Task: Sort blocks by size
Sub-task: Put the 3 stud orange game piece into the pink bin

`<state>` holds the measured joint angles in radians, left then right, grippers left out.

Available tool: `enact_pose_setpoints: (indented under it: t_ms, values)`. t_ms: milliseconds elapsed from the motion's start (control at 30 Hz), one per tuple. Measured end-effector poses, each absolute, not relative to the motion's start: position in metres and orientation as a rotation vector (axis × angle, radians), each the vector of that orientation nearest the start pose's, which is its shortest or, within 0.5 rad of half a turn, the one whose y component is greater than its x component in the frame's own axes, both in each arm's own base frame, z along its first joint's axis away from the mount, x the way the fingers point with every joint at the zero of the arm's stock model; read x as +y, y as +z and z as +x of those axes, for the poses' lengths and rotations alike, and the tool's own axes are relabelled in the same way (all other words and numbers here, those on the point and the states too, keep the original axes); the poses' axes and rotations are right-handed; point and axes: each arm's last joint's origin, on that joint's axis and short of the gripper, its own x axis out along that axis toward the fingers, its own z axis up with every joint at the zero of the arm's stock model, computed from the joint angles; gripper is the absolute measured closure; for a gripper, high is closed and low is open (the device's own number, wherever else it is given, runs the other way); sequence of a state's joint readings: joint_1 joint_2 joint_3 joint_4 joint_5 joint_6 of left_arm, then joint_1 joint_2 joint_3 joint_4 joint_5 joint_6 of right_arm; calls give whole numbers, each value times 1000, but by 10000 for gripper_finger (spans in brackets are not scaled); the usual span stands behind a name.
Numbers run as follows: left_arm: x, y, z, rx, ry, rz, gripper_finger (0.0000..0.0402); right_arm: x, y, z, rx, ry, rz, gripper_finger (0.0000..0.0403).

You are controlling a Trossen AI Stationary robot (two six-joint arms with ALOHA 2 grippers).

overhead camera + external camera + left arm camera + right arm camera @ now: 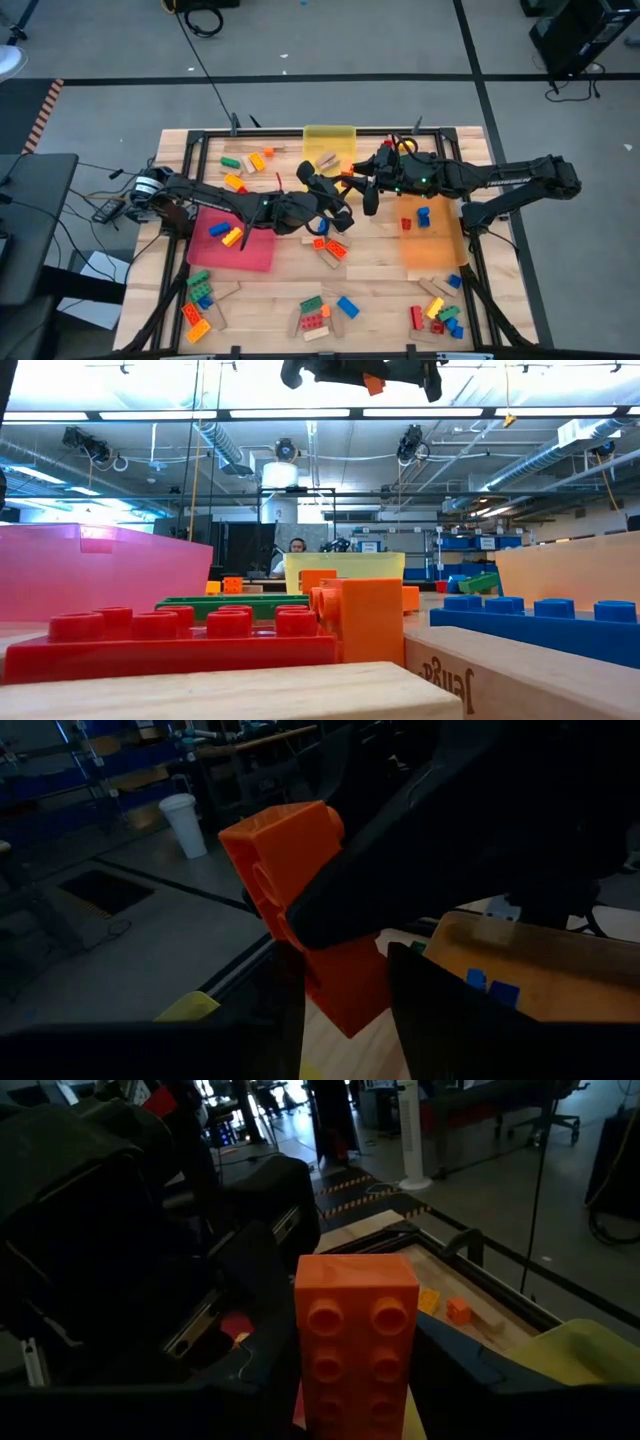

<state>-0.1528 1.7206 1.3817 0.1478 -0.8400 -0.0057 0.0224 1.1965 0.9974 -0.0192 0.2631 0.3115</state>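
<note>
— Where the two arms meet above the middle of the bench (pixel 290 270), what has the right hand (pixel 352 180) got?

— An orange brick (pixel 355 1345), studded side toward the wrist camera, clamped between its two fingers and lifted clear of the bench. In the low view the brick (pixel 373 382) shows high up among the dark fingers.

— And the left hand (pixel 334 190)?

— Right against the same brick, coming from the opposite side. Its fingers (pixel 455 1005) stand either side of the brick's lower end (pixel 335 975), narrowly parted; I cannot tell whether they press it yet.

— Where are the other blocks?

— Well below both hands, scattered on the bench. A few lie on the red tray (pixel 255 252) under the left arm, two blue ones (pixel 421 217) on the orange tray (pixel 430 255) under the right arm. The yellow tray (pixel 330 138) sits just beyond the hands. Mixed heaps with tan wooden blocks (pixel 318 333) lie along the near edge.
</note>
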Motion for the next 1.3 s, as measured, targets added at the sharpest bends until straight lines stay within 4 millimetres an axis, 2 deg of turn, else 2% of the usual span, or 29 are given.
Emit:
enact_pose_setpoints:
  t_ms: [167,533,800,1033,1200,1300]
  values:
    - [-39,323,395,175,678,92,269,-2,340,268,176,-274,278,224]
    - [-37,325,393,174,695,95,269,-3,348,249,202,-272,250,158]
    - [-39,330,387,187,742,127,272,-5,349,225,277,-348,283,159]
    - [-48,351,355,305,791,87,278,-6,344,201,381,-399,378,174]
    - [-45,362,317,489,829,-123,280,-6,342,195,424,-419,404,188]
    - [-42,359,292,672,873,-260,284,-4,342,195,422,-411,403,196]
